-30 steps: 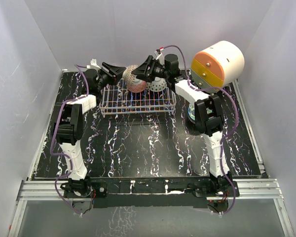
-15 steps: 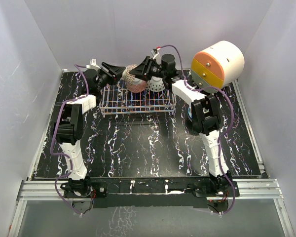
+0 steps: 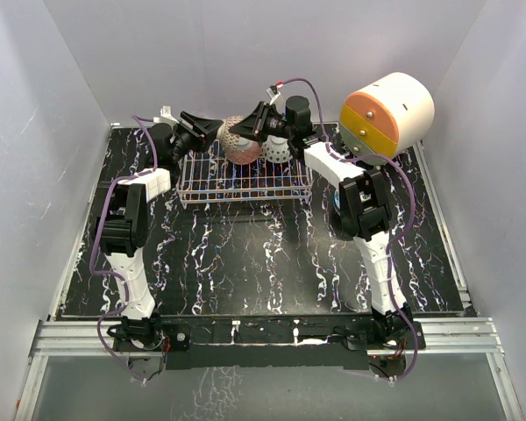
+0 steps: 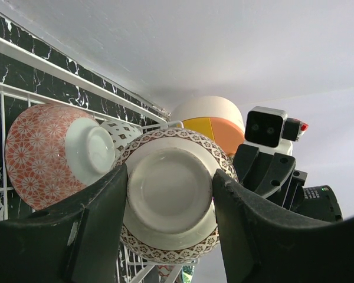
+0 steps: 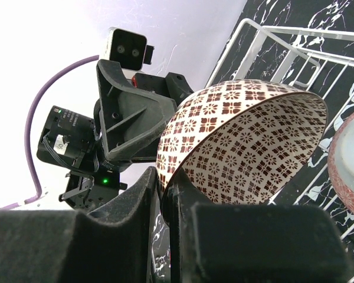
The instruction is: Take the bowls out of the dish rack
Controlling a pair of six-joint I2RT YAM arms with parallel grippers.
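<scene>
A brown-and-white patterned bowl (image 3: 233,129) hangs above the dish rack (image 3: 245,186) at the back of the table. My left gripper (image 4: 170,190) is shut on its pale foot ring (image 4: 168,190), one finger on each side. My right gripper (image 5: 165,188) is shut on the same bowl's rim (image 5: 168,162), with one finger inside and one outside. A pink-red bowl (image 4: 35,150) stands upside down in the rack just beside it. A grey-white bowl (image 3: 279,153) stands further right in the rack, partly hidden by the right arm.
The big white cylinder with an orange-yellow face (image 3: 387,112) stands at the back right, close to the right arm. A blue-green object (image 3: 337,202) shows on the table behind the right forearm. The back wall is close behind the rack.
The right gripper's fingers have closed onto the rim of the bowl that the left gripper holds. The right wrist has shifted slightly left. The left arm has not moved.
</scene>
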